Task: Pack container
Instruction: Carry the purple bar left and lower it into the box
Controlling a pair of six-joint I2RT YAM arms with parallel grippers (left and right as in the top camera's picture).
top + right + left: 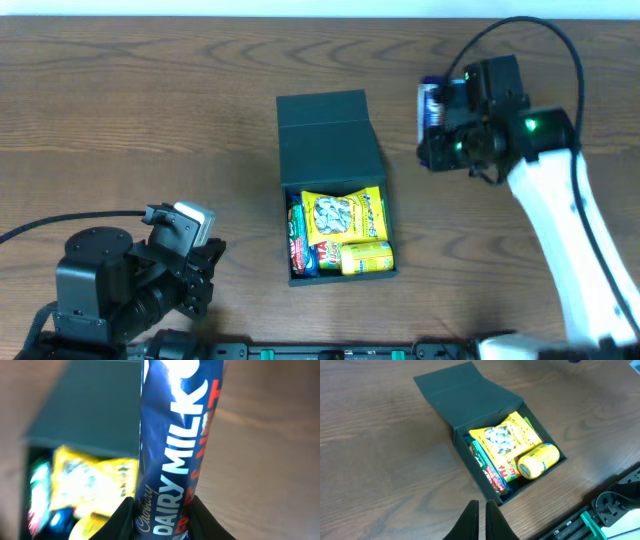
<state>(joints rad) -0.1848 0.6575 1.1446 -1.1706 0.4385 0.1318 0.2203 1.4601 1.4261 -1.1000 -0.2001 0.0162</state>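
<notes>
Matte cardboard container [325, 125], glossy plastic chocolate wrapper [175, 445], grained wooden table [120, 120]

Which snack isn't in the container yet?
The blue Dairy Milk bar, clamped in the right end effector outside the container. The yellow packet, yellow can and red bar all lie inside it.

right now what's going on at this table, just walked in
A two-armed robot is packing snacks into a dark container whose lid is folded back. The right arm has its jaws closed on a blue Dairy Milk bar, held off to the side of the box and not yet inside. A yellow packet, a yellow tin and other snacks already lie in it. The left arm sits near the box with its jaws shut on nothing.
</notes>
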